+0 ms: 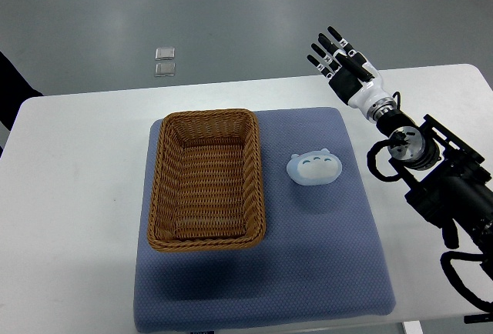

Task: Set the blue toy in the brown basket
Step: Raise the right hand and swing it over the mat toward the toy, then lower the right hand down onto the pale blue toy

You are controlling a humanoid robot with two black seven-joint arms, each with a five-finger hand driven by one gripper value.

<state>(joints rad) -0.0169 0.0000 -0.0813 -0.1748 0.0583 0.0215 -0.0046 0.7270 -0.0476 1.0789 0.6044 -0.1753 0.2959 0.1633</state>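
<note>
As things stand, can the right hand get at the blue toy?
Probably yes. The right hand is open and raised past the mat's far corner; the blue toy lies alone on the mat, apart from the brown basket, nothing between.

Black-fingered right hand (339,61) with white palm, silver wrist, black cabled arm (447,180).

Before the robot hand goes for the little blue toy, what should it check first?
1. Pale blue rounded toy lying free on the blue mat: ok.
2. Brown woven wicker basket has room inside: ok.
3. Right hand open, holding nothing: ok.
4. Right hand over the toy: not ok, it is beyond the mat's far corner.
5. Way from toy to basket unblocked: ok.
</note>
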